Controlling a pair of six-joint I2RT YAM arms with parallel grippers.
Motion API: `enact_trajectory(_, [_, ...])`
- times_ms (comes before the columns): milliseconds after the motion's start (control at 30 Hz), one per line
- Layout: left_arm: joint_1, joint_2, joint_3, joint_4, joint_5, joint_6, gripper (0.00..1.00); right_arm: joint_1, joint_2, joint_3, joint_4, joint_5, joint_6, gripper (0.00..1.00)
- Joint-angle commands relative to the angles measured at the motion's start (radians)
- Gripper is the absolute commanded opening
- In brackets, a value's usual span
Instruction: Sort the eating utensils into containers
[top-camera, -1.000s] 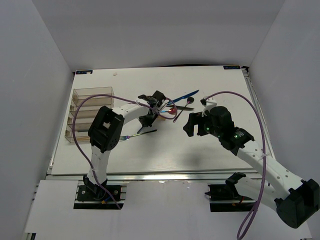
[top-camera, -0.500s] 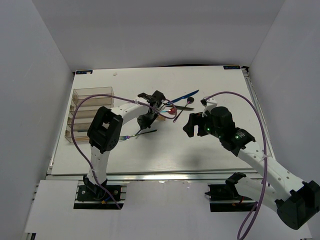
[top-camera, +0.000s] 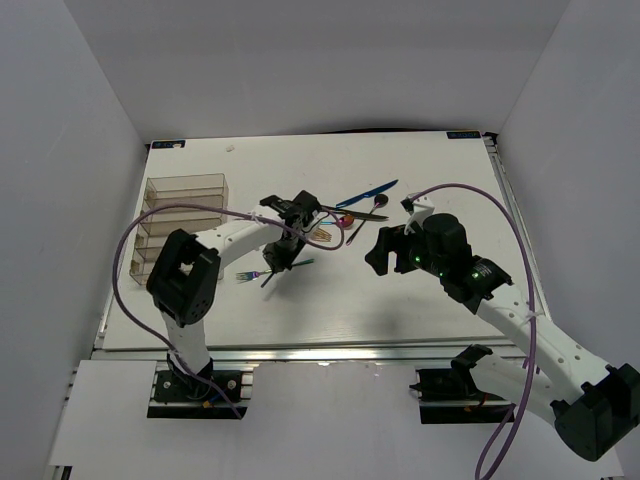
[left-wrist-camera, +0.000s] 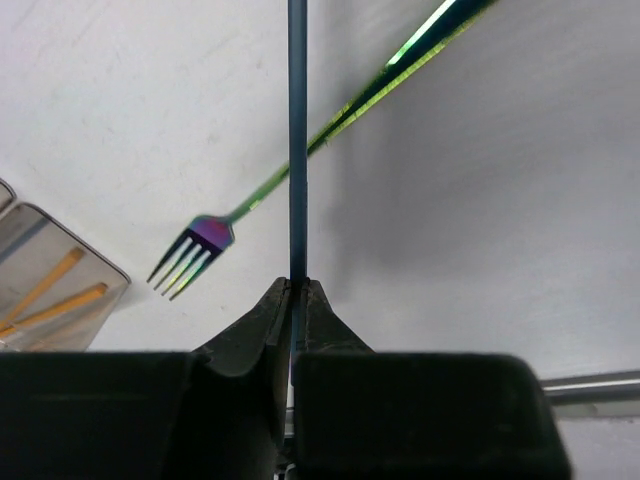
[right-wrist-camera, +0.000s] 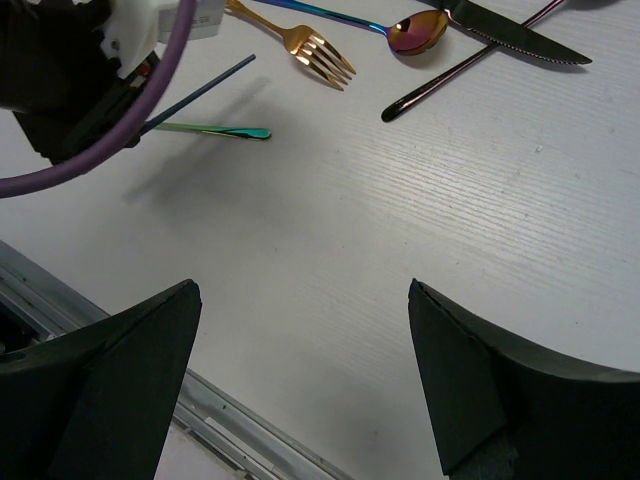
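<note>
Since left gripper (left-wrist-camera: 297, 290) is clamped on the grey stick (left-wrist-camera: 297, 140), we carry it left, level, into the organiser (top-camera: 190, 185) slot holding orange sticks (left-wrist-camera: 40, 285).

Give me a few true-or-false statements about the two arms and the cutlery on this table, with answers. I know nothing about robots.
1. The left end effector is clamped on a thin dark stick. True.
2. The right end effector holds the gold fork. False: it is open and empty above the table, and the gold fork lies on the table.
3. The rainbow fork lies on the table, outside the organiser. True.
4. The organiser has nothing in it. False: the left wrist view shows orange sticks in one compartment.
</note>
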Motion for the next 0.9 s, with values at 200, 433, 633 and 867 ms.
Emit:
enact_trajectory(200, [-0.016,-0.251,-0.067,0.020,0.076,-0.060,0.00,0.000,-0.029,0.030,-0.010,-0.020,-0.002,0.88])
enact_trajectory(433, [0.081,-0.427,-0.084,0.193,-0.116,-0.346,0.00,0.000,-0.029,0.031,0.004,-0.018,-0.002,0.88])
enact_trajectory(633, [0.256,-0.634,-0.318,0.509,-0.262,-0.949,0.00,0.000,-0.015,0.043,-0.004,-0.034,0.008,0.88])
enact_trajectory(867, [0.334,-0.940,-0.553,0.569,-0.562,-1.467,0.00,0.001,-0.024,0.053,-0.042,-0.043,0.007,0.88])
